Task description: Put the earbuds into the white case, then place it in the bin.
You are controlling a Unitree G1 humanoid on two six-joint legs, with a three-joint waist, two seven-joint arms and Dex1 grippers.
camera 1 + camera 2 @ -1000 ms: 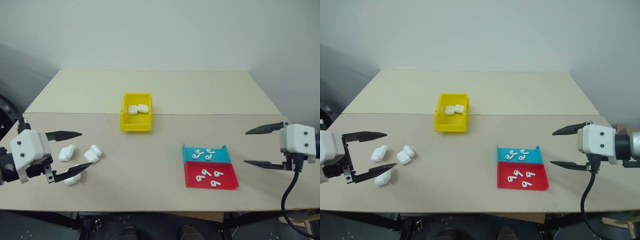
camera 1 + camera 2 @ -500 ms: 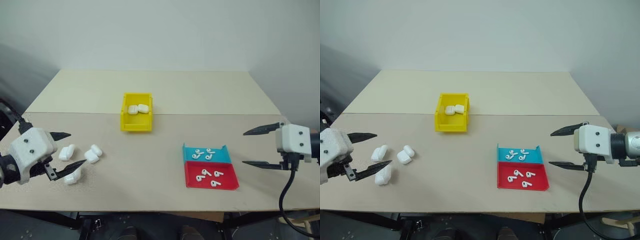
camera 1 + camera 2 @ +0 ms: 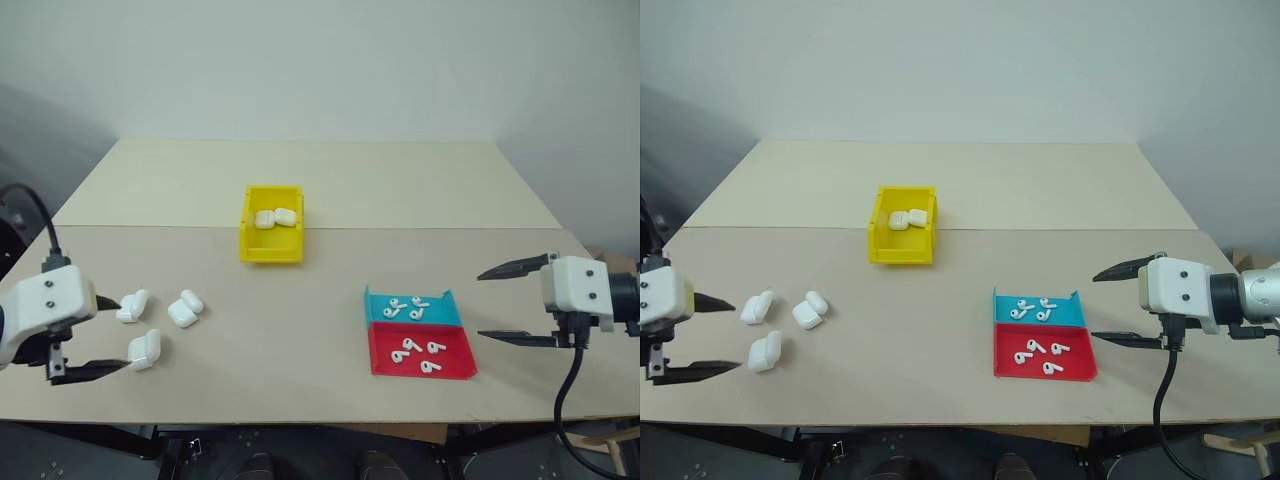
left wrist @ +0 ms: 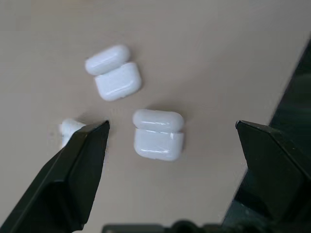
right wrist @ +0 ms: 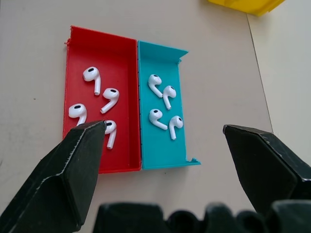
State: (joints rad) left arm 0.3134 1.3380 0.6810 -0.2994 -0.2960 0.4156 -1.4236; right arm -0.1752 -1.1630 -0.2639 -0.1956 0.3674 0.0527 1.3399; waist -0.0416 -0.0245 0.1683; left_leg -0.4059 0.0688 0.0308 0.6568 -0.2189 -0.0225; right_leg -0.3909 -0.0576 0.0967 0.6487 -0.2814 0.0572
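We are holding the left claw (image 3: 108,336) wide open and empty beside the nearest white case (image 3: 145,350); the right claw (image 3: 502,305), equally spread, is facing the earbuds (image 5: 163,104) (loose in their trays). A glancing finger risks skidding the glossy case away from the yellow bin (image 3: 272,247)

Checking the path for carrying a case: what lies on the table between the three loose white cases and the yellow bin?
Nothing: between the loose white cases and the yellow bin the head views show bare table.
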